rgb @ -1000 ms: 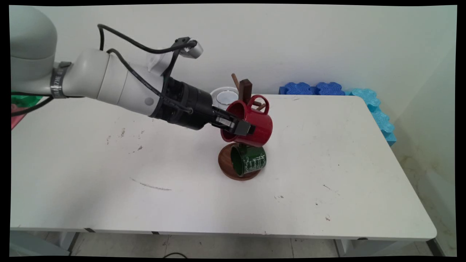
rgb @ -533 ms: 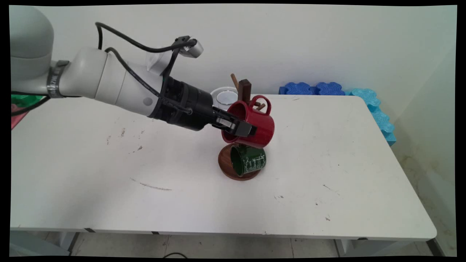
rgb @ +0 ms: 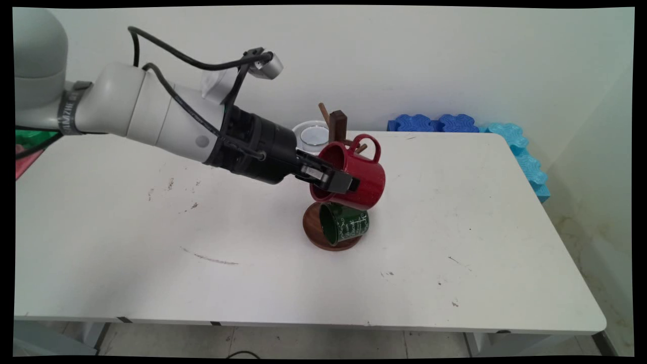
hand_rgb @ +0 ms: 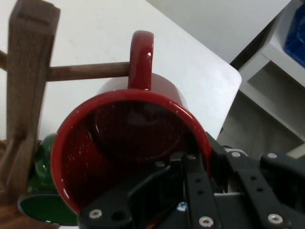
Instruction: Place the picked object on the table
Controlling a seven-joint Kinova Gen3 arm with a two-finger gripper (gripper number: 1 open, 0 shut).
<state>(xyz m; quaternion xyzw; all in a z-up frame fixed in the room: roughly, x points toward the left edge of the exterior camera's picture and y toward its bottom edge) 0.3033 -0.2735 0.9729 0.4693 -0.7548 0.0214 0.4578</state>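
My gripper (rgb: pixel 339 180) is shut on the rim of a red mug (rgb: pixel 356 174), one finger inside and one outside, and holds it tilted on its side in the air. In the hand view the red mug (hand_rgb: pixel 124 138) faces me mouth-on, its handle (hand_rgb: pixel 141 59) at the tip of a wooden peg (hand_rgb: pixel 86 71) of the mug tree (hand_rgb: pixel 26 81). The mug tree (rgb: pixel 338 126) stands on a round wooden base (rgb: pixel 314 230). A green mug (rgb: pixel 346 226) hangs low on it, just under the red mug.
A clear glass bowl (rgb: pixel 311 135) sits behind the mug tree near the table's far edge. Blue foam pieces (rgb: pixel 434 123) lie along the far right corner and down the right side (rgb: pixel 528 162). The white table (rgb: pixel 455 242) shows scuff marks.
The gripper has carried the red mug slightly right, bringing its handle closer to the peg. The green mug and the stand have not moved.
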